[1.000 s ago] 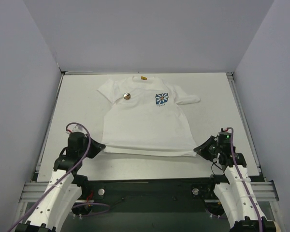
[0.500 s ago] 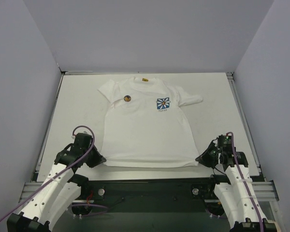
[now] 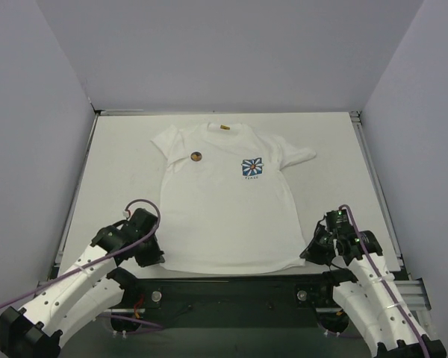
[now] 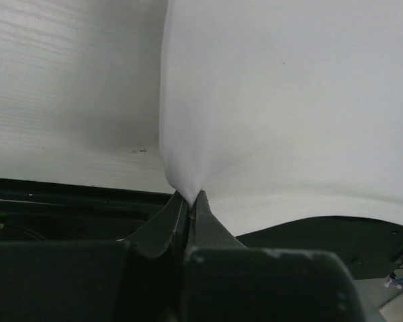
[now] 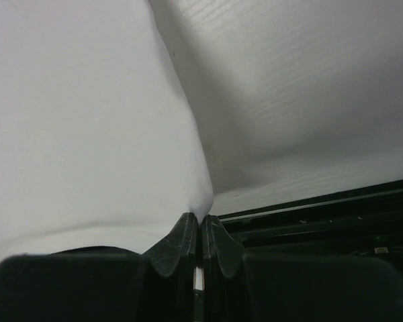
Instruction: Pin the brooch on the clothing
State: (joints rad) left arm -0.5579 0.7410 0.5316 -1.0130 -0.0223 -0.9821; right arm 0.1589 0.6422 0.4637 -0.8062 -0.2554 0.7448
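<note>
- The white T-shirt (image 3: 224, 216) lies front up on the desk (image 3: 119, 171), with its collar at the far side. Its hem reaches the desk's near edge, and the blue daisy print (image 3: 251, 167) sits on its chest.
- The brooch (image 3: 196, 156), a tiny dark disc with an orange-tan centre, rests on the shirt just left of the daisy print and slightly farther back. Whether it is fastened to the cloth cannot be told.
- A small yellow tag (image 3: 224, 128) shows at the collar, beyond the print and a little to its left.
- The left hand (image 3: 155, 257) sits well nearer than the print and off to its left, at the hem's left corner. Its arm is folded low, with the wrist turned inward toward the shirt.
- From the left wrist, the left hand (image 4: 190, 198) is clenched on the T-shirt (image 4: 289, 100). The cloth is drawn into a narrow peak between the fingertips, above the desk (image 4: 67, 80).
- The right hand (image 3: 308, 253) sits well nearer than the print and off to its right, at the hem's right corner. Its arm is also bent low and angled inward.
- From the right wrist, the right hand (image 5: 201, 218) is clamped on the T-shirt (image 5: 74, 121). It pinches the hem's corner just where the desk (image 5: 309, 100) ends.
</note>
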